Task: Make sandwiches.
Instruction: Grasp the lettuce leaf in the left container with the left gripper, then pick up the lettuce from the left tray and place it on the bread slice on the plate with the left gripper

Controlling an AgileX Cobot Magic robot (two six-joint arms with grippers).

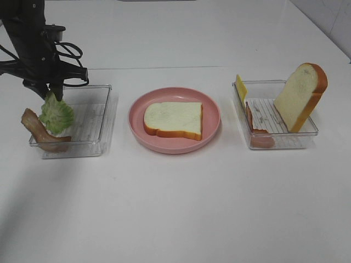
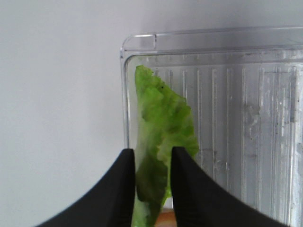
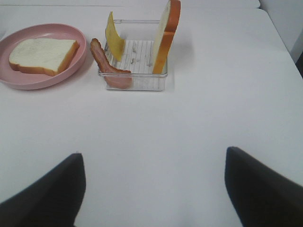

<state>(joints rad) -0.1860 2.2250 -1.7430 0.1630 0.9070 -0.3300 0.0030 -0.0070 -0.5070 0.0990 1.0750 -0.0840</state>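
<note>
— Item one, your left gripper?
— Black fingers clamped on either face of the green ruffled lettuce leaf. The leaf hangs upright at the outer end of the clear ribbed plastic tray on the left. I cannot tell whether its lower edge touches the tray floor.

— What else is in that tray?
— One reddish-brown bacon strip, propped against the outer wall, just beside the leaf.

— Item two, your right gripper?
— Jaws spread wide, nothing between them, above the bare white table.

— And beyond the grippers?
— In the centre, a round pink plate with a white bread slice with orange-brown crust lying flat on it. On the right, a second clear plastic tray holds:
- a yellow cheese square leaning at the plate-side wall;
- a second bacon strip beside it;
- another crusted bread slice standing tilted at the far side.
</note>
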